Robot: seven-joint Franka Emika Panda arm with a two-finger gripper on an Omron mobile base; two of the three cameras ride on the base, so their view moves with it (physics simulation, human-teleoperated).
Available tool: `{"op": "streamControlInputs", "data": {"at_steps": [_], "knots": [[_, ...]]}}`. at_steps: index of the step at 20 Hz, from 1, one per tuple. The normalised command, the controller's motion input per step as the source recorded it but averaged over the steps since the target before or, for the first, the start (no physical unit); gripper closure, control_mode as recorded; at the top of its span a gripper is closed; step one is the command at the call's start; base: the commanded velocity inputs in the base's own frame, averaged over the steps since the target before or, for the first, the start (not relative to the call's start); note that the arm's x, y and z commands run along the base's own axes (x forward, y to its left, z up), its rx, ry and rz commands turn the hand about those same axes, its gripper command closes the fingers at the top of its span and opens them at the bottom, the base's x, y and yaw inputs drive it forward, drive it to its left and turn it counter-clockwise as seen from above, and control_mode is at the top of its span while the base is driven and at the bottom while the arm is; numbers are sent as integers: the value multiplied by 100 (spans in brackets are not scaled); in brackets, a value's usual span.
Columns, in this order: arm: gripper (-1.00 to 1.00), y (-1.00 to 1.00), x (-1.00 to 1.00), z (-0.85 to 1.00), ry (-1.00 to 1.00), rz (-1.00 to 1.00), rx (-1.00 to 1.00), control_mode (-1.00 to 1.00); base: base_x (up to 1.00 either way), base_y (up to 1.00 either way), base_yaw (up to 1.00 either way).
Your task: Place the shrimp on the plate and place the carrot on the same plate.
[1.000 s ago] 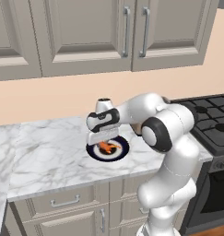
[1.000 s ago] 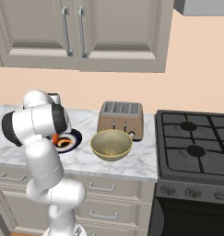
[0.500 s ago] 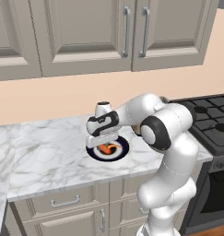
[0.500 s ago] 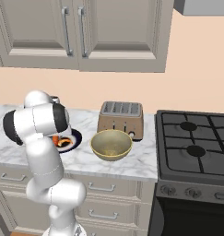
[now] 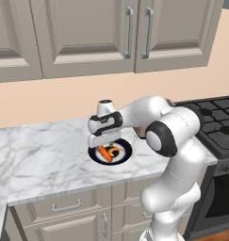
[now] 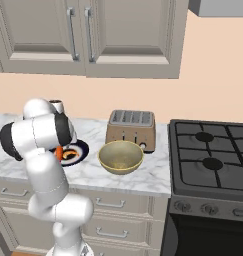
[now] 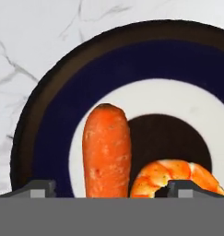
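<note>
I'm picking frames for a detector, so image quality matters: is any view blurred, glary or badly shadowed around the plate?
Left base view: even flat light, no glare; the gripper hangs over the plate. Right base view: the arm covers much of the plate. Hand view: carrot and shrimp sharp but cropped at the bottom, a soft shadow between them.

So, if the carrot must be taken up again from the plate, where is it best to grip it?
Probably at the carrot's thick middle, from straight above, jaws across its width. It lies flat on the plate, and the shrimp sits close beside one end.
</note>
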Motion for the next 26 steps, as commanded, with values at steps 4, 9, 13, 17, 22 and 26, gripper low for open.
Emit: {"op": "streamControlInputs", "data": {"at_steps": [4,9,13,17,22,26], "knots": [[-100,-13,-65,77,-14,-5,2,-100,0,0,0],[-100,-36,-88,87,-20,-11,5,-100,0,0,0],[-100,-49,-90,93,-17,-11,7,-100,0,0,0],[-100,-43,-81,99,-15,-11,6,-100,0,0,0],[-100,-23,-90,93,-15,-8,4,-100,0,0,0],[-100,-18,-75,71,-10,-7,0,-100,0,0,0]]}}
